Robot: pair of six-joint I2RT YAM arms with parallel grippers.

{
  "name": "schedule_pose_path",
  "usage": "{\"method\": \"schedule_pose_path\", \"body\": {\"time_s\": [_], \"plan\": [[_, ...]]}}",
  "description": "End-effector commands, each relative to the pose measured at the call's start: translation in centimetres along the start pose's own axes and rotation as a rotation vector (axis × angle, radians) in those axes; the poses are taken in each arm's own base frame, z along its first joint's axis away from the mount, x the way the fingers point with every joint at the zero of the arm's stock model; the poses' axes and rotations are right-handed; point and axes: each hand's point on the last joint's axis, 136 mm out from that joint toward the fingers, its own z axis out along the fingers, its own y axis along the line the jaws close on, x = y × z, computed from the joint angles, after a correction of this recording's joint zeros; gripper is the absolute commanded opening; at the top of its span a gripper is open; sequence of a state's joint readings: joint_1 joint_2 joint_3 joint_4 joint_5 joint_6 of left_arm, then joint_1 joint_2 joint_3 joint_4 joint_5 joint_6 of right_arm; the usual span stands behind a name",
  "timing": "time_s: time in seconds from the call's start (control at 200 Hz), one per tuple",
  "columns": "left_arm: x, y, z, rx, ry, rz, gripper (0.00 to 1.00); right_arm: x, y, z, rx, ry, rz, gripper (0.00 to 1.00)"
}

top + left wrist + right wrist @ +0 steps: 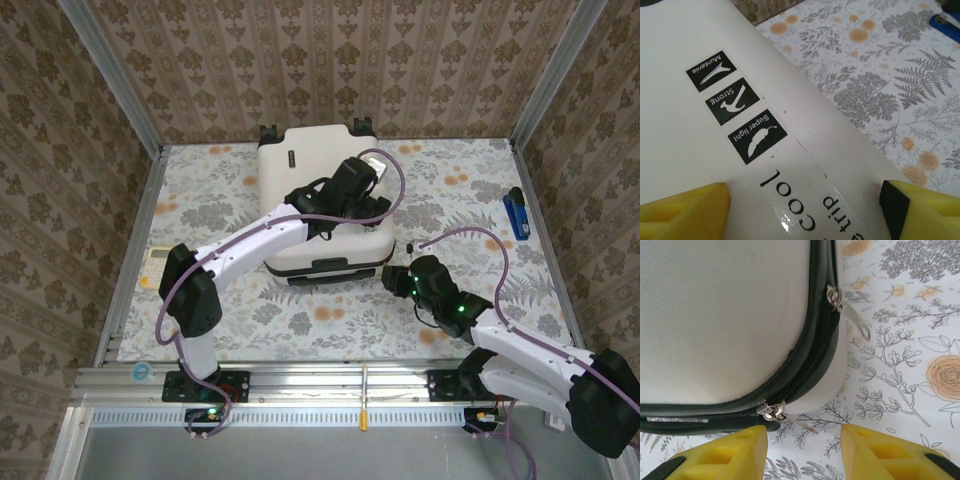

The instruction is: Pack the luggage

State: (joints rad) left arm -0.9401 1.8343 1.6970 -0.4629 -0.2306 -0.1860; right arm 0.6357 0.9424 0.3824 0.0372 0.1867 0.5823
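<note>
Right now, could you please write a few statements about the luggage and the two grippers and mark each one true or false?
1. The luggage lies flat on the table with its shells folded together. True.
2. The left gripper clamps a zipper pull. False: its jaws stand open over the shell beside the printed marks, holding nothing.
3. Two metal zipper pulls sit at the luggage corner facing the right gripper. True.
4. A blue object rests on top of the luggage. False: it lies on the table near the right edge, apart from the luggage.
</note>
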Motion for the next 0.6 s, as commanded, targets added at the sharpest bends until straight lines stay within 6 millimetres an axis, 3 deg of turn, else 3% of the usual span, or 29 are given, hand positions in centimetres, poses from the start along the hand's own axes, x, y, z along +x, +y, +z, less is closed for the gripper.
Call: {"method": "schedule_pose_path", "body": {"time_s": [0.0,0.225,0.25,0.325,0.36,0.595], "plan": [[2.8,-0.1,0.4,-0.037,0.129,0.053,0.82,-0.5,1.5,0.4,-0.053,0.001,-0.049,0.44],[2.1,-0.8,0.9,-0.099,0.154,0.109,0.82,-0.1,1.4,1.7,-0.031,0.029,-0.084,0.42],[2.0,-0.9,1.0,-0.099,0.156,0.111,0.82,-0.2,1.3,1.8,-0.024,0.024,-0.085,0.38],[2.0,-1.1,1.2,-0.102,0.164,0.109,0.82,-0.6,1.0,1.9,-0.009,0.007,-0.09,0.12],[2.2,-1.0,1.4,-0.115,0.174,0.105,0.82,-0.8,1.0,1.9,-0.008,0.002,-0.094,0.06],[3.4,-0.4,2.3,-0.21,0.233,0.137,0.81,-0.9,1.1,1.9,-0.025,0.002,-0.13,0.0]]}}
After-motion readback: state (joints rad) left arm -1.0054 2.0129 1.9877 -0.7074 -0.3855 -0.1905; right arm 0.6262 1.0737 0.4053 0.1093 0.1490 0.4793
